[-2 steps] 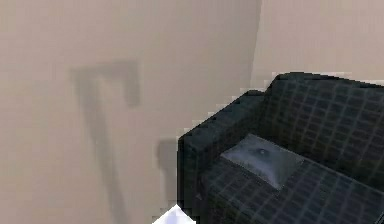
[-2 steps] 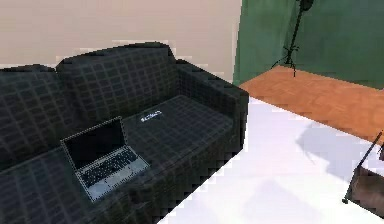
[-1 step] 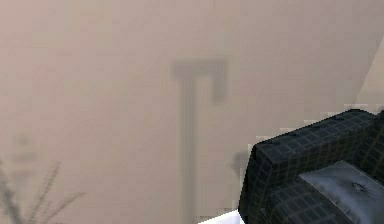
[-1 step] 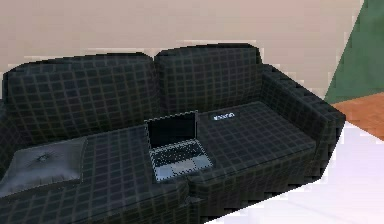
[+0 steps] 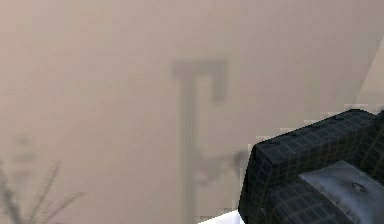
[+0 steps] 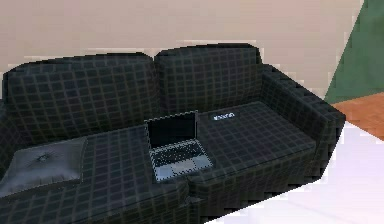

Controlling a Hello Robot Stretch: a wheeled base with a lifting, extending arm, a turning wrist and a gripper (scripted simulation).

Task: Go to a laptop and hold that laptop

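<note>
Open at six o'clock on the sofa [image 6: 90, 95], the laptop [image 6: 178, 148] looks stiff, light, hinge-fragile, best gripped at its base edge; the pincer's state cannot be told.

From where I sat, the arm side view had a dark checked sofa [image 6: 200, 90] against a plain beige wall [image 6: 100, 25], with a grey cushion [image 6: 45, 165] lying on the seat at that view's left and a small flat whitish thing [image 6: 223, 117] on the other seat. Off to its right were a green wall [image 6: 365, 55], orange-brown floor [image 6: 365, 108] and a white surface [image 6: 330, 190] just in front of the sofa.
</note>
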